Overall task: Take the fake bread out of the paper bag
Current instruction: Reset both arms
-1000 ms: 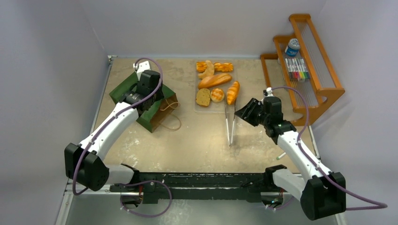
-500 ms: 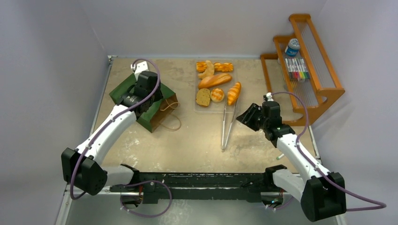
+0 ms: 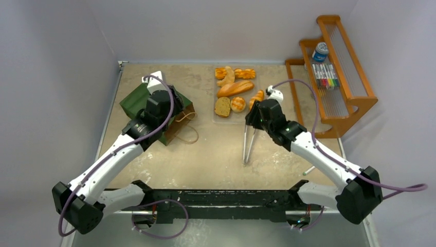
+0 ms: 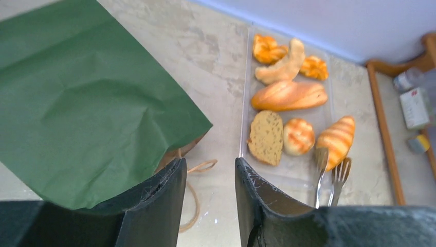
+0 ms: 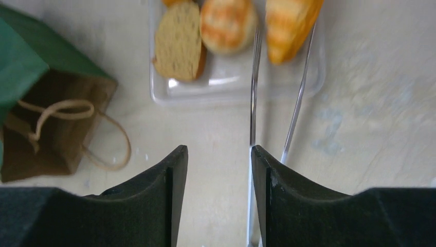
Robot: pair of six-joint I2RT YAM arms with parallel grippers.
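The dark green paper bag (image 3: 138,99) lies on its side at the left, its brown mouth (image 5: 56,123) facing the tray and its cord handles (image 3: 186,128) on the table. No bread shows inside the mouth. Several fake bread pieces lie on a clear tray (image 3: 220,119): a long loaf (image 3: 235,88), a brown slice (image 4: 266,137), a round bun (image 5: 228,18) and a striped roll (image 4: 336,139). My left gripper (image 3: 176,101) hovers over the bag's mouth end, open and holding nothing (image 4: 211,162). My right gripper (image 3: 252,116) stands open and holding nothing (image 5: 219,149) just in front of the tray, beside the tongs.
Long metal tongs (image 3: 249,144) lie on the table from the tray's near right corner toward me, along my right finger (image 5: 267,175). A wooden rack (image 3: 339,77) with markers and a small blue-capped tub stands at the far right. A small white object (image 3: 308,170) lies near the right edge.
My right arm has moved a little left and forward near the tray's near edge. The tongs' near end shifted slightly left. My left arm has drawn back a little over the bag.
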